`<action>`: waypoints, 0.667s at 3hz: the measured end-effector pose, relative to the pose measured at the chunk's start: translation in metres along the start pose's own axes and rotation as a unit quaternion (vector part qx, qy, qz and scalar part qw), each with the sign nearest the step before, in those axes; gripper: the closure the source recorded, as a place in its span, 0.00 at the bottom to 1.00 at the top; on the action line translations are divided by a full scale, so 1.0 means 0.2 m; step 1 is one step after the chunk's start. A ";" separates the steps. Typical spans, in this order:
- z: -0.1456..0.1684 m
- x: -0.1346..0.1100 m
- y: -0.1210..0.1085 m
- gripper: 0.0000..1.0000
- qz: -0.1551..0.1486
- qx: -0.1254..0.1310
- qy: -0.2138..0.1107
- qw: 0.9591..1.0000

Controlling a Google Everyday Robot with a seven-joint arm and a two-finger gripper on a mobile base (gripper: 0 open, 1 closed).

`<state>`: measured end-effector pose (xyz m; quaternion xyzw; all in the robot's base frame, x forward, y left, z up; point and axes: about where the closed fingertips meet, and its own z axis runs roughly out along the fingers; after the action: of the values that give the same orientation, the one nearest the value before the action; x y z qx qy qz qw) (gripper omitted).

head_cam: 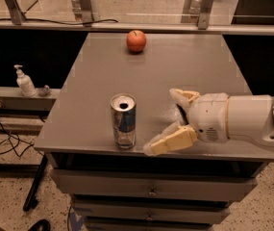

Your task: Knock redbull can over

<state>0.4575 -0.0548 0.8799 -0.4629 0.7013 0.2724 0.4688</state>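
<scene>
The redbull can [123, 121] stands upright near the front edge of the grey table [103, 71], silver and blue with an open pull-tab top. My gripper [168, 121] is to its right, low over the table, with its two cream fingers spread open and pointing left toward the can. The near fingertip [153, 148] is a short gap from the can's base; nothing is held between the fingers. The white arm [242, 119] comes in from the right edge.
A red apple [136, 41] sits at the far middle of the table. A soap dispenser [25, 82] stands on a low shelf to the left. Cables lie on the floor at left. Drawers are below the table front.
</scene>
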 end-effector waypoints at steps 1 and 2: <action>0.13 -0.01 -0.02 0.00 0.018 0.013 -0.030 0.999; 0.23 -0.02 -0.05 0.00 0.048 0.024 -0.049 0.997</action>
<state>0.4859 -0.0204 0.8664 -0.4032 0.7055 0.2997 0.5000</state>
